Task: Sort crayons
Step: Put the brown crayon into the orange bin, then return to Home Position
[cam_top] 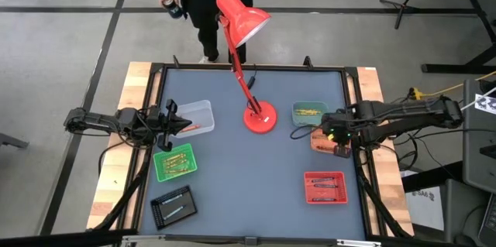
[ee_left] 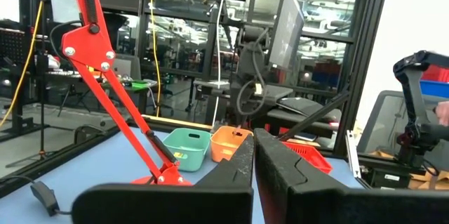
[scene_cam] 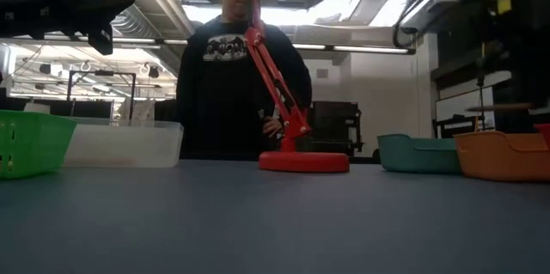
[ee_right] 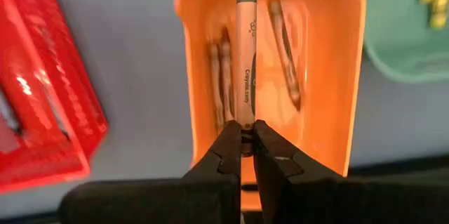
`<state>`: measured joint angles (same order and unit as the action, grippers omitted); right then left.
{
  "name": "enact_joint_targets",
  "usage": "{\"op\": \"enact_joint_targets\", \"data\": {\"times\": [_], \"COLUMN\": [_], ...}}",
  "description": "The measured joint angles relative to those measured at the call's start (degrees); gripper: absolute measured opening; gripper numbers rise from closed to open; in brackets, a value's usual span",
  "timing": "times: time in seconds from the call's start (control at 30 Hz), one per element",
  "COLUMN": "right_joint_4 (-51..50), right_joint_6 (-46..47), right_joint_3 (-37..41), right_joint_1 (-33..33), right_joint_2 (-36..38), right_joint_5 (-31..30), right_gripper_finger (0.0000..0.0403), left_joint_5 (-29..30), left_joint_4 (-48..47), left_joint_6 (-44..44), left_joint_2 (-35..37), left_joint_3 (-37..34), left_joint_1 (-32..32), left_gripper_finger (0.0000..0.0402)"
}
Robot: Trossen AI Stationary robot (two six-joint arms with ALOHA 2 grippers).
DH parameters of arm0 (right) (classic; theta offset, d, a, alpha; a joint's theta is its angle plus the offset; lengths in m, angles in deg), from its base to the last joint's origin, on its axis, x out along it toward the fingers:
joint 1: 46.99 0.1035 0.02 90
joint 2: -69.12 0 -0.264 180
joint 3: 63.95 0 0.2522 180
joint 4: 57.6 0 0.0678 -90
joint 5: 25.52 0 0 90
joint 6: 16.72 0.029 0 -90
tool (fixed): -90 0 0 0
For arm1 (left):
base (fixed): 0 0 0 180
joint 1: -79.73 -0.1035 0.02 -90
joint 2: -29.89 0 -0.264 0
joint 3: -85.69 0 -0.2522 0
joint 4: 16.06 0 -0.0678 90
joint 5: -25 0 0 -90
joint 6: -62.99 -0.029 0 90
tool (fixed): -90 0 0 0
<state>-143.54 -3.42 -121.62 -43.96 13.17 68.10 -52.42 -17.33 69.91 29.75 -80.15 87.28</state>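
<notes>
left gripper [ee_left: 254, 155]: fingers seen pressed together, nothing held | red lamp arm [ee_left: 105, 90] seen rising across the counter [ee_left: 84, 168] | teal tray [ee_left: 186, 148], orange tray [ee_left: 229, 144], red tray [ee_left: 309, 156] lined up beyond

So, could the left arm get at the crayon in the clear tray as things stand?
Probably yes: the left tool is shut and points level, well above the clear tray, with nothing between it and the orange crayon; it would have to open first.
</notes>
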Motion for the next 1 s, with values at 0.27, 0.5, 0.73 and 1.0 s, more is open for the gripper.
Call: {"op": "enact_joint_targets", "data": {"times": [0.27,0.5,0.73,1.0], "right_joint_4": [-1.7,-0.4,0.0,0.2], "right_joint_6": [0.0,-0.1,-0.4,-0.5], "right_joint_3": [3.4,4.2,4.2,4.2], "right_joint_1": [0.0,0.0,0.0,0.0], "right_joint_2": [0.0,0.0,0.0,5.0], "right_joint_5": [0.0,0.0,0.0,0.0], "right_gripper_finger": [0.0015,0.0039,0.0112,0.0101], "left_joint_5": [0.0,0.0,0.0,0.0], "left_joint_4": [0.0,0.0,0.0,0.0], "left_joint_6": [0.0,0.0,0.0,0.0], "left_joint_2": [0.0,0.0,0.0,0.0], "left_joint_3": [0.0,0.0,0.0,0.0], "left_joint_1": [0.0,0.0,0.0,0.0], "left_gripper_finger": [0.0,0.0,0.0,0.0]}}
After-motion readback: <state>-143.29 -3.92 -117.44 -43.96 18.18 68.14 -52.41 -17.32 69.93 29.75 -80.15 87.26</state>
